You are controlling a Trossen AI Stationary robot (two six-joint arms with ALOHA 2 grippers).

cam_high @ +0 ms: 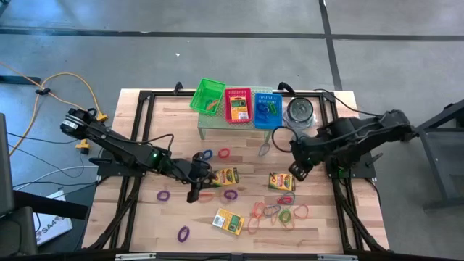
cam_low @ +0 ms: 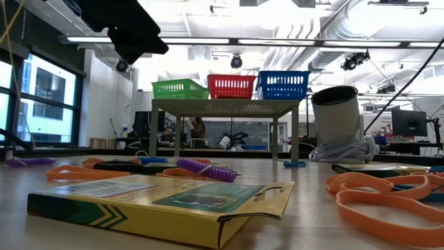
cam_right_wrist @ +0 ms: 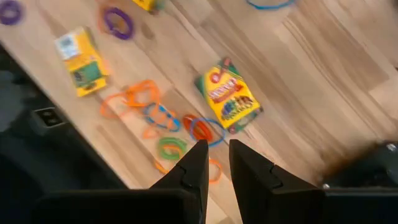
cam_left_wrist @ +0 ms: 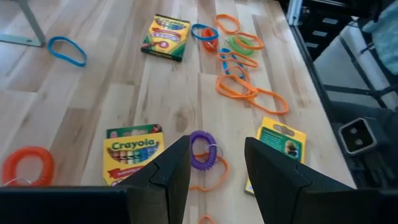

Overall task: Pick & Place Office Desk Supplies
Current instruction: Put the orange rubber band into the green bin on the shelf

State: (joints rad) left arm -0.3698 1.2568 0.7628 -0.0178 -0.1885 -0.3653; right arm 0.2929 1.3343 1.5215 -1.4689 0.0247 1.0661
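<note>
On the wooden table (cam_high: 174, 123), well to the left of the raised shelf's red basket (cam_high: 237, 105), the left gripper (cam_high: 197, 183) hangs with its jaws parted and nothing between them. A purple coiled band (cam_left_wrist: 203, 150) lies on the wood just beyond the gap between its fingers, a crayon box (cam_left_wrist: 132, 152) touching distance to one side and a second, back-side-up box (cam_left_wrist: 277, 147) to the other. Right of that basket and nearer the camera side of the table, the right gripper (cam_high: 299, 171) hovers empty, jaws drawn close together with a slim gap, above another crayon box (cam_high: 281, 181) and a tangle of orange, red, green and blue bands (cam_high: 279, 212). Green (cam_high: 206, 96) and blue (cam_high: 267, 110) baskets flank the red one, which holds a crayon box; a silvery tin (cam_high: 299, 111) stands right of them. Beyond lies grey floor and a bright workshop.
</note>
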